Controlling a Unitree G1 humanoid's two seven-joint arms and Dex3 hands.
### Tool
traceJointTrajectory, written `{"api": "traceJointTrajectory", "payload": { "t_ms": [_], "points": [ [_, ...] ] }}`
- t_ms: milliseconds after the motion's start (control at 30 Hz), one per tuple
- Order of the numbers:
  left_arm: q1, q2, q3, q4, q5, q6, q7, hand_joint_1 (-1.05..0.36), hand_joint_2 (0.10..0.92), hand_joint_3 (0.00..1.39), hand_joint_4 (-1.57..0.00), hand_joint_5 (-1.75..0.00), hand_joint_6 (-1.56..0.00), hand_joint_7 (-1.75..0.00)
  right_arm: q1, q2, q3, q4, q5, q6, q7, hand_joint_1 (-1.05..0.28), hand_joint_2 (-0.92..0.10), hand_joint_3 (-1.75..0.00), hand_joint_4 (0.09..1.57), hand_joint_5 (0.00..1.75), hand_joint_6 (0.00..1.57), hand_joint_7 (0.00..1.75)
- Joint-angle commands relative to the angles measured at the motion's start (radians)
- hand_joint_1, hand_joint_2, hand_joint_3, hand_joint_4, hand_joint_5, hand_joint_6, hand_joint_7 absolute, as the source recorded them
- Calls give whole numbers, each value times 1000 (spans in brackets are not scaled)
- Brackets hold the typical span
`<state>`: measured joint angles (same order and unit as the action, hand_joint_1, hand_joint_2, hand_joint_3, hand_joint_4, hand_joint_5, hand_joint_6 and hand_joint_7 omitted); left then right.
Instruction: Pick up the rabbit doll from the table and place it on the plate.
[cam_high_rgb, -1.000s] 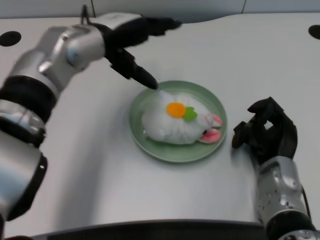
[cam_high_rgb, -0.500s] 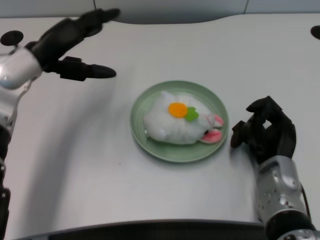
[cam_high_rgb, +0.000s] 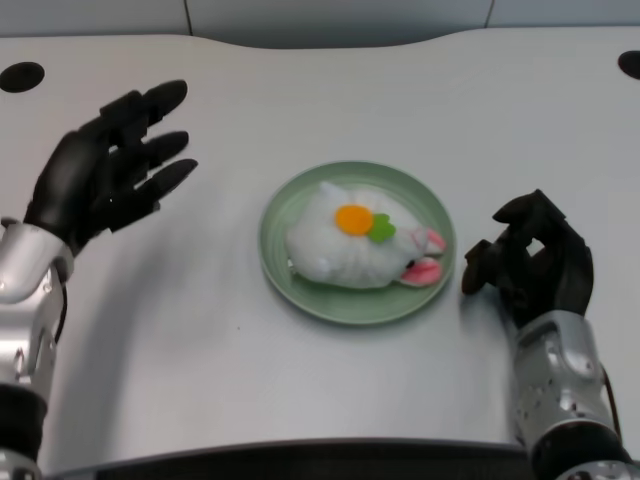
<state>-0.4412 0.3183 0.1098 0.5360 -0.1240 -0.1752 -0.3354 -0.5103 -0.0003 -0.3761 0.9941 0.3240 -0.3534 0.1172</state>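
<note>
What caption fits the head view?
Rabbit doll lies on the green plate; open left hand apart at left.

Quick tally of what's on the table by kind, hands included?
White plush rabbit dolls with an orange and green carrot patch: 1
Round green plates: 1, holding the doll
Black robot hands: 2, the left hand empty with fingers spread, the right hand beside the plate
Dark round holes in the white table: 2, at the far corners
Total: 6

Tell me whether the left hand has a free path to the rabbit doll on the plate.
Probably yes. The left hand is open, holds nothing, and only bare table lies between it and the rabbit doll, which lies uncovered on the green plate.
</note>
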Motion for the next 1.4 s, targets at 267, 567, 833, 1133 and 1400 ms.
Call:
{"api": "traceJointTrajectory", "payload": {
  "t_ms": [267, 567, 833, 1133, 1400],
  "points": [
    [218, -123, 116, -304, -244, 332, 40, -529, 921, 488, -304, -1082, -550, -34, 23, 15, 2, -31, 5, -3, 6, -1048, -547, -1316, 1572, 1447, 1143, 1746],
    [372, -180, 142, -458, -331, 453, 55, -556, 921, 499, -273, -1201, -581, -49, 23, 15, 5, -34, -3, 1, -17, -1048, -561, -1307, 1572, 1447, 1126, 1746],
    [427, -217, 174, -459, -413, 485, 38, -540, 921, 499, -307, -1299, -642, -84, 28, 16, 9, -47, -3, 9, -21, -1048, -547, -1324, 1572, 1450, 1139, 1746],
    [438, -233, 192, -442, -457, 500, 17, -529, 921, 542, -257, -1447, -653, -114, 26, 10, 8, -49, 1, 18, -14, -1048, -553, -1332, 1572, 1466, 1148, 1746],
    [433, -230, 195, -423, -454, 494, 1, -541, 921, 505, -231, -1479, -631, -135, 24, 10, 8, -43, -2, 10, -16, -1048, -554, -1341, 1572, 1472, 1152, 1746]
  ]
}}
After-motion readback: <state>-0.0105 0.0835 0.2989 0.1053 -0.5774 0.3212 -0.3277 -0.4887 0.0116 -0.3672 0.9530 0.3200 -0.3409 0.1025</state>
